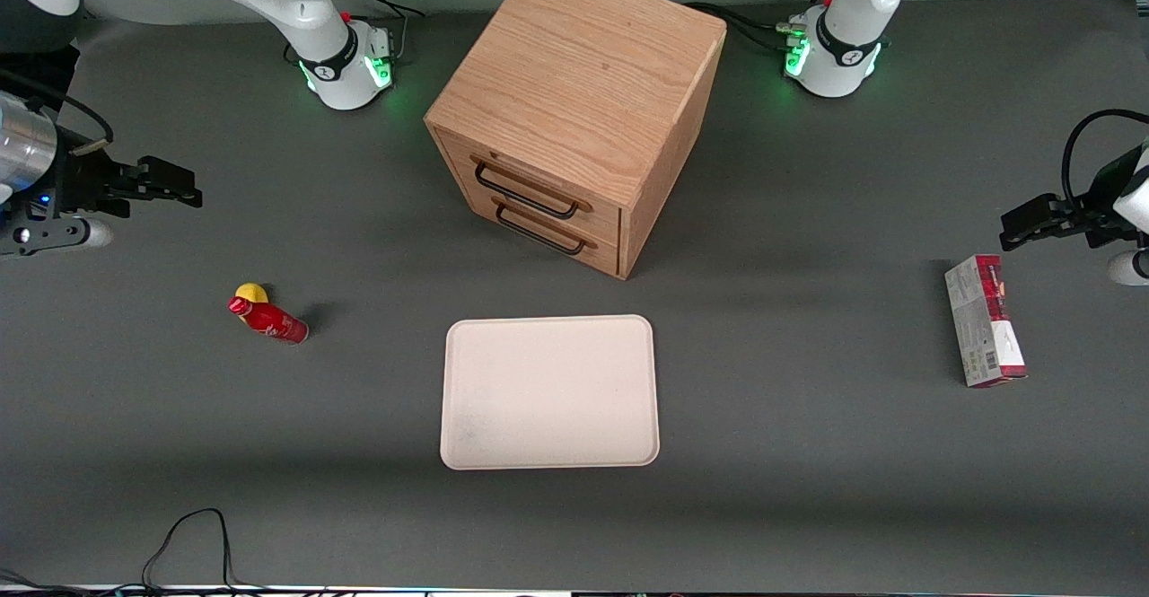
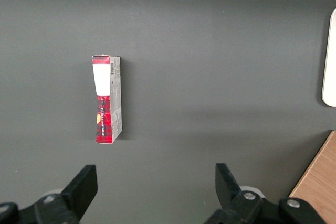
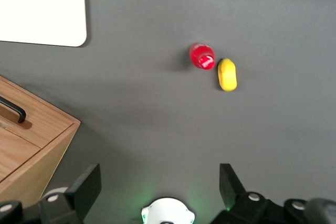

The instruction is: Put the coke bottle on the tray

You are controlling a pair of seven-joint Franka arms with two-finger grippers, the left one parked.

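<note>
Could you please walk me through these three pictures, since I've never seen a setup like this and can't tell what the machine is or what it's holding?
These show two robot arms at a grey table. One picture looks down from the front; the other two come from cameras on each arm's wrist.

The working arm's gripper hangs above its end of the table, fingers open, holding nothing.

On the table, the coke bottle stands at that end, right beside a small yellow object. The cream tray lies in the middle, with nothing on it, nearer the front camera than the wooden two-drawer cabinet. A red-and-white carton lies toward the parked arm's end.

The bottle is meant to go onto the tray; that is not yet begun.
</note>
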